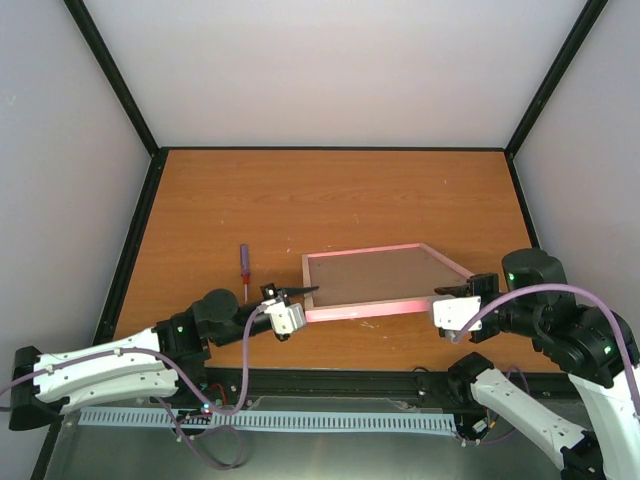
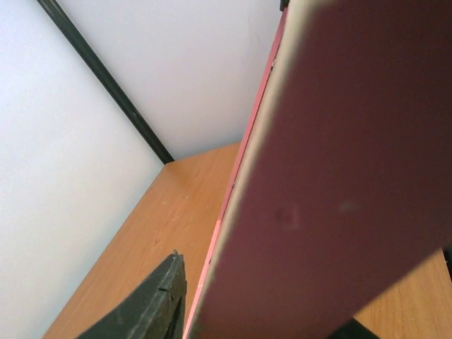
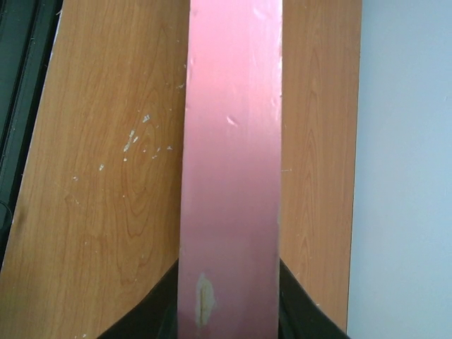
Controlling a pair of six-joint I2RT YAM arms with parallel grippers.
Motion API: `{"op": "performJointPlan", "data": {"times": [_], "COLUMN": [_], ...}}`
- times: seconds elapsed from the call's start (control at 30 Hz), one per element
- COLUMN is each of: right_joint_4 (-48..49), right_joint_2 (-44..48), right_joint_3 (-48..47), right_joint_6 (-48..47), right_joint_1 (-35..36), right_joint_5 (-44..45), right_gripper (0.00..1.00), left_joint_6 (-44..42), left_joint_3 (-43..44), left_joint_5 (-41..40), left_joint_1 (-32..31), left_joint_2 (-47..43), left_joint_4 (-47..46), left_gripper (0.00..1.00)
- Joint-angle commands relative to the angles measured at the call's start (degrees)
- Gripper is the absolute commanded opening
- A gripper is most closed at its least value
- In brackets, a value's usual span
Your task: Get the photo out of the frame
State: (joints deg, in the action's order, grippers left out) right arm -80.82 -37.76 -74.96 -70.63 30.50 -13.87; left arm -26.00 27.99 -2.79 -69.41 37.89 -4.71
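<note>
The frame (image 1: 360,311) is pink and hangs well above the table, its brown rear panel (image 1: 375,276) facing up. My right gripper (image 1: 445,297) is shut on its near right corner; in the right wrist view the pink rail (image 3: 229,162) runs between both dark fingers (image 3: 145,319). My left gripper (image 1: 300,300) straddles the near left corner. In the left wrist view the frame (image 2: 339,198) fills the right side, and a thin strip of table shows between it and the left finger (image 2: 152,304), so the jaws stand open. The photo is hidden.
A small screwdriver (image 1: 243,262) with a purple handle lies on the wooden table (image 1: 300,200), left of the frame. Black posts and pale walls close in the table on the left, back and right. The arm bases sit at the near edge.
</note>
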Motion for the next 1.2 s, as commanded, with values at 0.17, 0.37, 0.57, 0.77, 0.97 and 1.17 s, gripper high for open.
{"op": "performJointPlan", "data": {"times": [0.17, 0.37, 0.57, 0.77, 0.97, 1.17], "right_joint_4": [7.3, 10.2, 13.7, 15.9, 21.0, 23.0], "right_joint_2": [0.6, -1.8, -6.6, -11.5, -11.7, -11.5], "right_joint_3": [-4.0, -11.6, -19.3, -21.8, -18.6, -17.0], "right_joint_6": [7.7, 16.6, 24.9, 29.6, 30.5, 30.3], "right_joint_1": [0.1, 0.1, 0.1, 0.1, 0.1, 0.1], "right_joint_5": [-5.4, -5.0, -1.1, 3.0, 6.6, 8.9], "right_gripper": [0.05, 0.55, 0.63, 0.63, 0.62, 0.62], "left_joint_6": [-0.4, 2.9, 13.5, 25.4, 40.3, 50.6], "left_joint_3": [3.6, 10.0, 24.1, 34.5, 37.1, 34.7], "left_joint_5": [1.8, 1.7, 11.7, 27.1, 42.0, 51.5], "left_joint_1": [0.6, 3.7, 16.6, 30.2, 42.7, 45.7], "left_joint_2": [0.1, 4.3, 12.6, 21.6, 29.2, 35.6], "left_joint_4": [-5.4, -4.9, 3.0, 7.1, 3.8, -6.5], "left_gripper": [0.03, 0.01, 0.01, 0.01, 0.01, 0.01]}}
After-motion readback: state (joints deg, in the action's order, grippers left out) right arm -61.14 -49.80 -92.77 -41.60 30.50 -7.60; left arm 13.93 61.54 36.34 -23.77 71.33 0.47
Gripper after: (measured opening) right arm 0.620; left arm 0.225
